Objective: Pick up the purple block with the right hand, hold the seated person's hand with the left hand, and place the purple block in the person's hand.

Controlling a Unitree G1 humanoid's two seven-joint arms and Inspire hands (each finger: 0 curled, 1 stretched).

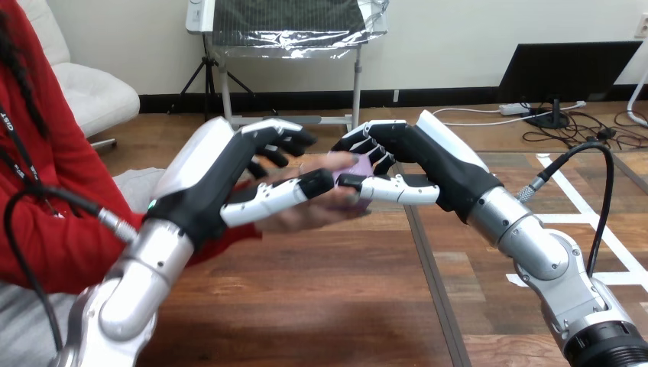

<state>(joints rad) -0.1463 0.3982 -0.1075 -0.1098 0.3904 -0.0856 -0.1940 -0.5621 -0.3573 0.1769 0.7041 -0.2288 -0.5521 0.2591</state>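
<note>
The person's hand [309, 216] reaches in from the left over the middle of the table, palm up. My left hand [202, 183] is open around it, fingers curled over its far side and thumb lying across its near side. The purple block [356, 165] sits between the person's fingers, pinched between the curled fingers and thumb of my right hand [432, 164], which comes in from the right. The two robot hands nearly meet at their fingertips. Part of the block is hidden by the person's fingers and my right thumb.
The wooden table [321, 306] stretches below both hands, with a dark seam [432, 275] running front to back. White tape lines [592, 222] mark its right part. The person's red sleeve [53, 229] lies along the left edge behind my left arm.
</note>
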